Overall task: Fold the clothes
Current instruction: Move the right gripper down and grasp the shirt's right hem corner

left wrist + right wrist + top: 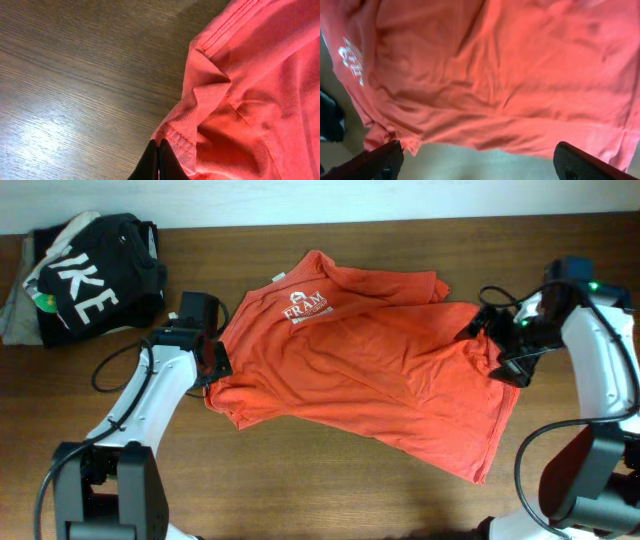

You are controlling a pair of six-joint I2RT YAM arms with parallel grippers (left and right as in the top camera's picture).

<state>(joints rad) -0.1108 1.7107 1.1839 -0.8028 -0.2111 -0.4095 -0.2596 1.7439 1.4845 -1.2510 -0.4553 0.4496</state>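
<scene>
The clothes, a red-orange T-shirt (370, 360) with a white chest logo (305, 308), lie spread and rumpled across the middle of the table. My left gripper (215, 366) sits at the shirt's left sleeve. In the left wrist view its fingers (159, 160) are pressed together on the sleeve hem of the shirt (250, 100), and the cloth puckers toward them. My right gripper (490, 348) hovers at the shirt's right edge. In the right wrist view it (480, 165) stands wide open, just short of the shirt's edge (495, 75), with only table between its fingers.
A black garment with big white letters (95, 280) lies bunched at the back left on a grey-beige one (15, 315). Bare wooden table (330, 490) runs along the front. Cables trail from both arms.
</scene>
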